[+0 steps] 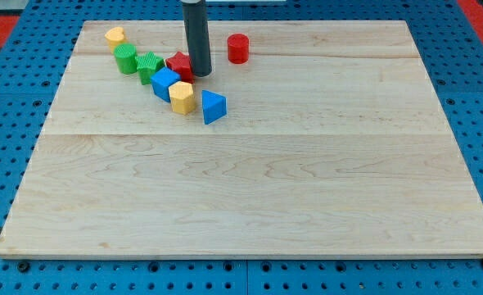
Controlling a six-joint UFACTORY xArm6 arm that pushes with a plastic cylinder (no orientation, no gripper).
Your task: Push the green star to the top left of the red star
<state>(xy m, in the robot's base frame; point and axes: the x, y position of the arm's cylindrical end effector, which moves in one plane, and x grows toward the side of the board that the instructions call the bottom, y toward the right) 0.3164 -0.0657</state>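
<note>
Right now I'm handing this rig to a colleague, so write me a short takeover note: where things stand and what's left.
My tip sits against the red star's right side. The green star lies directly to the view's left of the red star, touching it or nearly so.
Done: the stars are close together.
Left: the green star is level with the red star, not up-left; push it toward the view's top. Mind the blue cube just below.
</note>
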